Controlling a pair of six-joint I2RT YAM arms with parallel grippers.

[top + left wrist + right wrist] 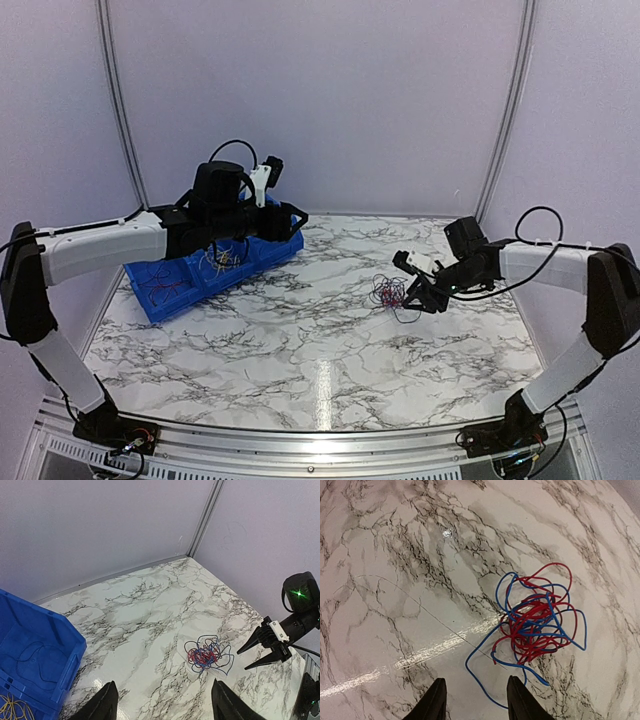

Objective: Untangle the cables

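The cables point(540, 622), one loose red-and-blue tangle, lie on the marble table point(300, 370) right of centre, with bare marble on every side and the table edges and enclosure walls well apart from them. The right gripper point(248, 659) sits low just beside the tangle on its right, fingers spread and holding nothing; the left gripper point(162, 705) is raised at the right end of the blue bin point(215, 285), fingers wide and holding nothing. The bin stands at left rear, well apart from the tangle, with yellow wires point(222, 260) in its middle compartment, red wires point(160, 290) in the left one and a thin blue wire point(35, 660) in the one nearest the tangle.
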